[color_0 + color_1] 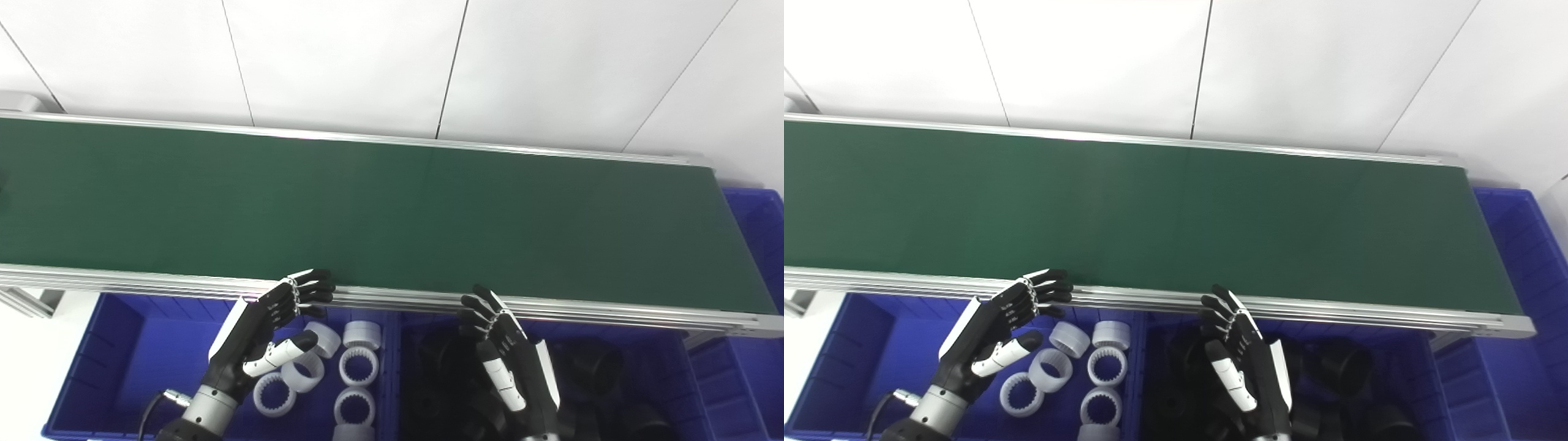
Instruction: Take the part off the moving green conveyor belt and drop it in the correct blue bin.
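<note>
A: Where's the part to pick?

B: None shows on the belt (pixel 380 214). The green strip runs bare across the middle of the frame from left edge to right end, so I'd judge the pick hasn't begun.

A: Then why are the hands up there?

B: Likely waiting. The left hand (pixel 269 327) hangs at lower left with fingers spread and holding nothing, fingertips at the belt's near rail (pixel 398 295). The right hand (pixel 505 352), at lower centre-right, is likewise spread and empty, fingertips at that rail. Poised there, either has only a short reach onto the belt.

A: And the bins?

B: Directly under the hands, along the bottom edge. The left bin (pixel 104 367) holds white rings (pixel 358 367); the middle bin (pixel 661 355) holds black parts (pixel 588 361), too dark to make out well. So sorting looks to go by colour. Another bin (pixel 759 226) sits at the belt's right end; its contents aren't visible.
</note>
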